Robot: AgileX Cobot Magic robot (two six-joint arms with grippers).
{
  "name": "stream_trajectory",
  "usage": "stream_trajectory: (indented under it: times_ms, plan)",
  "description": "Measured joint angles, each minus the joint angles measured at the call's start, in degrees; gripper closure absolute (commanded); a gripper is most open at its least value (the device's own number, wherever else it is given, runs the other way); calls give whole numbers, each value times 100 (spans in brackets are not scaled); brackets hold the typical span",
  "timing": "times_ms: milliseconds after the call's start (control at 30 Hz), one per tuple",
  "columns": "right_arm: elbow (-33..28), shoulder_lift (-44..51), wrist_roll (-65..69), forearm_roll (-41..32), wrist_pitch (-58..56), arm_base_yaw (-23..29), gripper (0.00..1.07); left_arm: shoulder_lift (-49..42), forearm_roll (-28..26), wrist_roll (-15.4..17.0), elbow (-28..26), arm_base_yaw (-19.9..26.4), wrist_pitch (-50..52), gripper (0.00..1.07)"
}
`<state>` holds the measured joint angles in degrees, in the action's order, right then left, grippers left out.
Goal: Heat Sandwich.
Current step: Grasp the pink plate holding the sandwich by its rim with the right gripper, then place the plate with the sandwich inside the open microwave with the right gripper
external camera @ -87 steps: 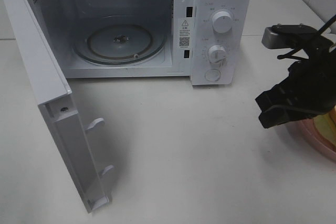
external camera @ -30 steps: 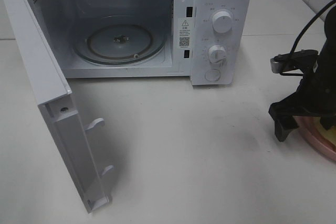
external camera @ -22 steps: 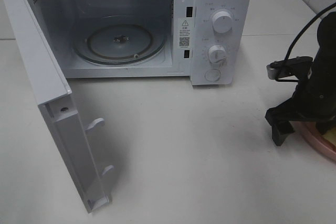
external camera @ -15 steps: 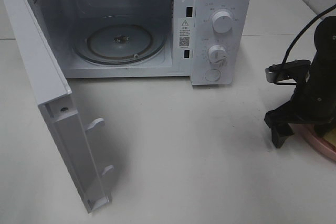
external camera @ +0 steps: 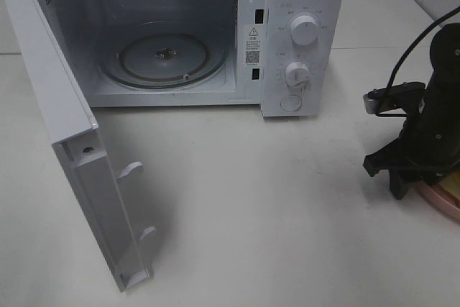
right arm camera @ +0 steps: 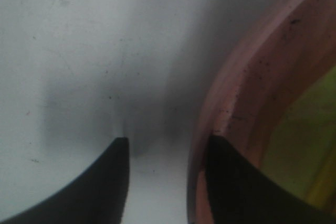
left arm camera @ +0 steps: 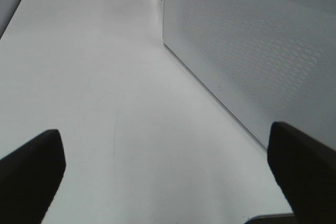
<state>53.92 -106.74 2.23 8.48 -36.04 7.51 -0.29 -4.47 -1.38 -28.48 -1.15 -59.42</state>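
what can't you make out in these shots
Sandwich: just a yellow-green blur in the right wrist view; the right arm and frame edge nearly hide it in the high view.
Pink plate: mostly cut off at both views' edges.
Microwave dial labels: too small in the high view.

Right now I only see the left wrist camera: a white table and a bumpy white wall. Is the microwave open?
Observer: Yes. That wall is the microwave door, swung wide open, so the glass turntable shows inside.
Operator: Where's the sandwich?
Observer: Far right, on a pink plate. Only a yellow-green bit of the sandwich is visible.
Operator: Is the other arm grabbing it?
Observer: Not the sandwich. The right end effector straddles the plate's rim, one finger outside over the table, one inside, with a gap showing.
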Motion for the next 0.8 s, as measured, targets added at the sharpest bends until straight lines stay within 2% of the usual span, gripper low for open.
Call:
stream_trajectory:
  times_ms: [67,100,367,800]
  plan:
    - [0,0,92,132,0,0,95,0,0,0,0,0,0,6]
    - [0,0,132,195,0,0,107,0,0,0,0,0,0,6]
    - [0,6,470,516,-6,0,107,0,0,0,0,0,0,6]
    - [0,6,550,556,-11,0,107,0,0,0,0,0,0,6]
